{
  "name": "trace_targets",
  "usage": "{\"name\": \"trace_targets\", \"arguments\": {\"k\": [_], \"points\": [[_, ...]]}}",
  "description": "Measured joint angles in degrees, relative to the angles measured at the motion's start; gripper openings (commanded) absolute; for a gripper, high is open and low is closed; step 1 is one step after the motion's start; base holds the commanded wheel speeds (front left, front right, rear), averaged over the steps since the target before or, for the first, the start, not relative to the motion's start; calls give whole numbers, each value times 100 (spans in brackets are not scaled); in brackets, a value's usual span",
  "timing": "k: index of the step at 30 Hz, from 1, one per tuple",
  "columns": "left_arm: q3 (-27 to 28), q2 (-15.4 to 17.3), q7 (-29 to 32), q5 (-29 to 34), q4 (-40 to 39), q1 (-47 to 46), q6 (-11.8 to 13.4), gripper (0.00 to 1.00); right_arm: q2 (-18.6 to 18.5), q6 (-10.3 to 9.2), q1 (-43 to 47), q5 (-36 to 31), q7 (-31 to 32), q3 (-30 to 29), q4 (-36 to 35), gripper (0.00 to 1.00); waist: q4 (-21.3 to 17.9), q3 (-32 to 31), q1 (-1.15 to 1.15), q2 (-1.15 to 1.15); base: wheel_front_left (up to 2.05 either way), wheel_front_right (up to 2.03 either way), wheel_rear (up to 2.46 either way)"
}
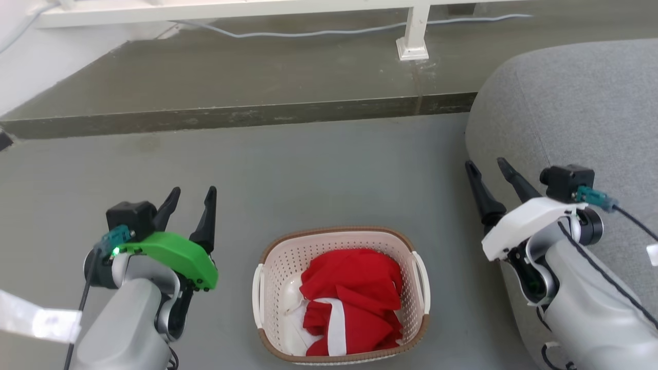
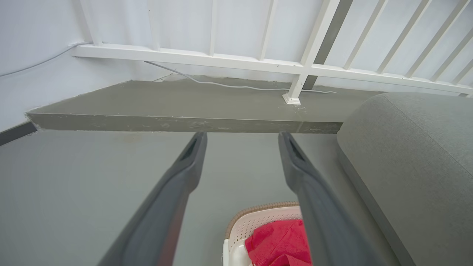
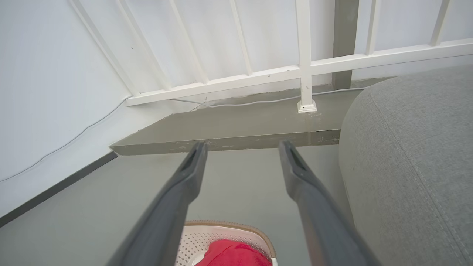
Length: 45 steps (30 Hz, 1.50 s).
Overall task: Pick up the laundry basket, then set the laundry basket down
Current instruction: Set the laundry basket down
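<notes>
The laundry basket (image 1: 280, 267) stands on the grey floor in the lower middle of the head view, cream-white and perforated with a brown rim band and white loop handles on both sides. Red and white cloth (image 1: 354, 298) lies inside it. My left gripper (image 1: 194, 192) hovers open to the basket's left, apart from it. To the basket's right, my right gripper (image 1: 486, 164) is open too, beside the sofa. The basket's far rim (image 2: 258, 210) shows low in the left wrist view between the fingers (image 2: 184, 170), and its rim (image 3: 229, 224) shows low in the right wrist view.
A grey sofa (image 1: 576, 113) fills the right side, close to my right arm. A raised concrete step (image 1: 236, 113) runs across the back, with a white railing post (image 1: 414, 36) and a cable (image 1: 308, 33) on it. A white wall is at the far left.
</notes>
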Motion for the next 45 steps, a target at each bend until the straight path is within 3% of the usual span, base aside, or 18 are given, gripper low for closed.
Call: {"name": "trace_targets", "arguments": {"k": [13,20,32,45], "points": [[968,-105,-1,694,-1450,1007,352,100,26,-283,645,-808,-7,-575,-1070,100,66,-123,0,0,0,0,0],[1234,-198,-1,1063,-1863,1438,450,100,85,-288,920,-1105,-7,-810,-1443,100,90,-151,0,0,0,0,0],[1438,-374,-1,1378,-2262,1915,433,100,187,-278,1326,-1386,-7,-1098,-1739,100,101,-175,0,0,0,0,0],[1602,-509,-1,1635,-2451,2152,240,100,327,-154,1525,-1658,-7,-1272,-1862,100,74,-152,0,0,0,0,0]]}}
